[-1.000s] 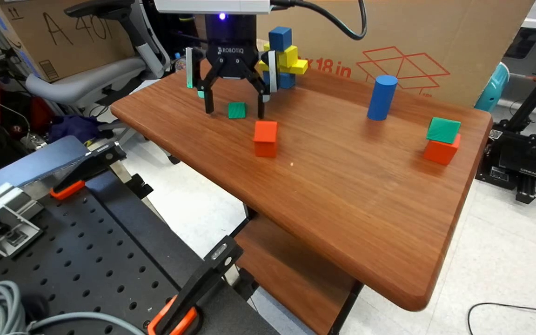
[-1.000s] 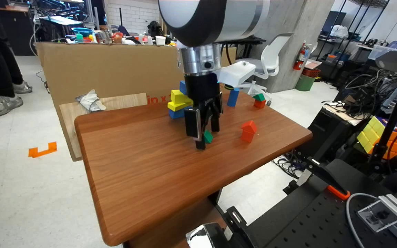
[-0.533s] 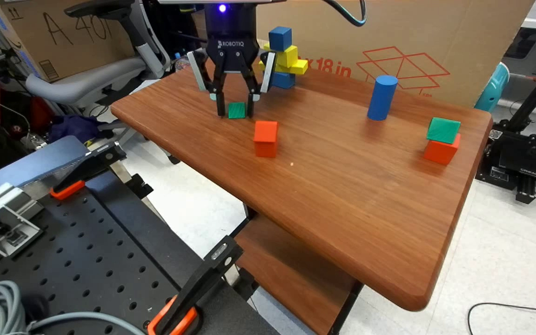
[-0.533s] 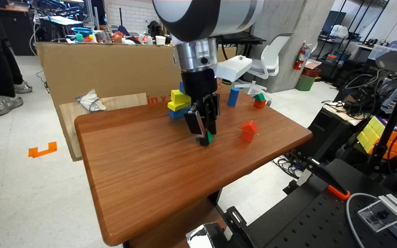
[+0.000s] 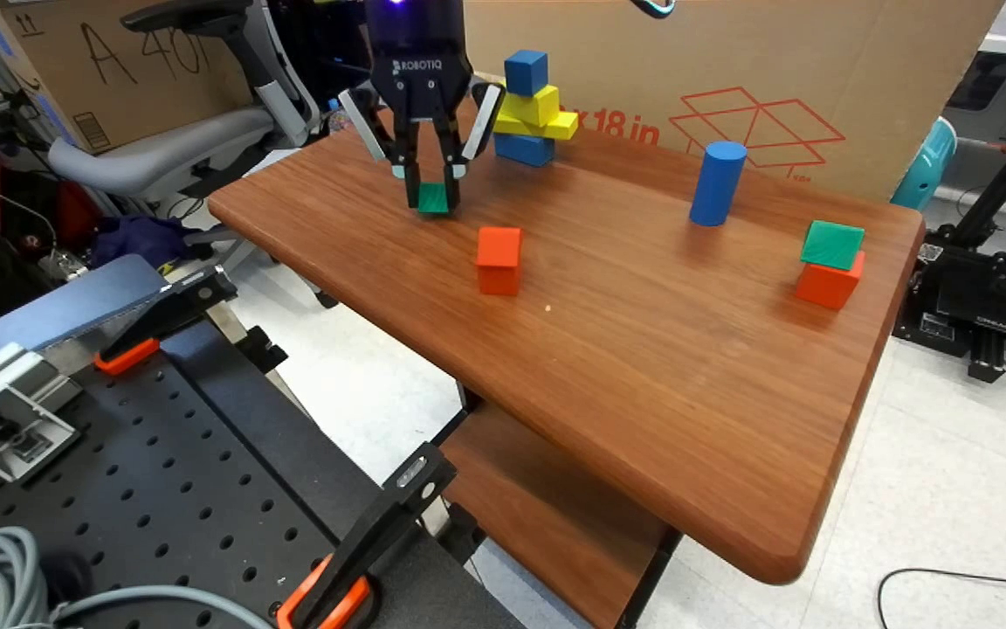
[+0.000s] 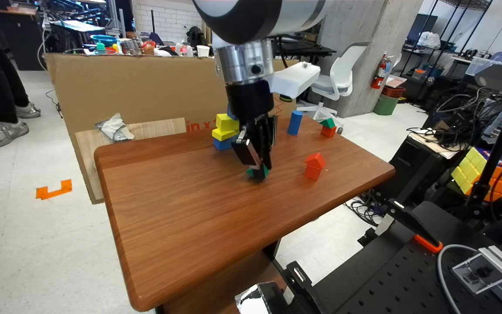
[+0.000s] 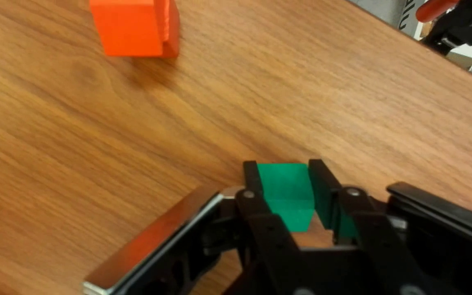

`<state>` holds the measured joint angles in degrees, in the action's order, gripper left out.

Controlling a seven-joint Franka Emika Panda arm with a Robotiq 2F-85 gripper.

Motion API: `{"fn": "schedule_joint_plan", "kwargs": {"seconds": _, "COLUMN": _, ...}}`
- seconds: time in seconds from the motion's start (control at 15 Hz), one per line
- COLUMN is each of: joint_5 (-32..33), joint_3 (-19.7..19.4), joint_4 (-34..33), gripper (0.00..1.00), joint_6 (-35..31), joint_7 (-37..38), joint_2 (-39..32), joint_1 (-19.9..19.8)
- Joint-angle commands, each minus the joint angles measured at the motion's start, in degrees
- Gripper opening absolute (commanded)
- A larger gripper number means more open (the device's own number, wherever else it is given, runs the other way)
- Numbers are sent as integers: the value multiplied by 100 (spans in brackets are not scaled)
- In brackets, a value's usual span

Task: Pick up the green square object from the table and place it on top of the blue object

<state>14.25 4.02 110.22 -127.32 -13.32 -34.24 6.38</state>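
The hand (image 5: 433, 199) pinches one green block (image 7: 287, 190) of two, well apart from one blue cylinder (image 5: 718, 185)

Both exterior views looked down across the counter (image 5: 643, 367) from outside opposite corners of one long edge, sharing most of its top; the wrist view faced down, close.

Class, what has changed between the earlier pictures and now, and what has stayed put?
In an exterior view, the gripper has closed on the green block, and both have shifted left and slightly up the picture; whether the block is off the table, I can't tell. The blue pillar, red pair, green-topped red block and yellow-blue stack stayed put.
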Motion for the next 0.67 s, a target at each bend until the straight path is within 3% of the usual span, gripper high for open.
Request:
{"fn": "schedule_joint_plan", "kwargs": {"seconds": 0.0, "joint_5": -201, "joint_3": 52, "joint_4": 685, "gripper": 8, "joint_6": -171, "joint_7": 374, "joint_2": 1008, "joint_1": -70}}
{"fn": "schedule_joint_plan", "kwargs": {"seconds": 0.33, "joint_5": -1247, "joint_3": 111, "joint_4": 1158, "gripper": 8, "joint_6": -75, "joint_7": 663, "joint_2": 2280, "joint_1": -265}}
{"fn": "schedule_joint_plan", "kwargs": {"seconds": 0.6, "joint_5": -1716, "joint_3": -56, "joint_4": 1051, "gripper": 8, "joint_6": 197, "joint_7": 481, "joint_2": 2712, "joint_1": -473}}
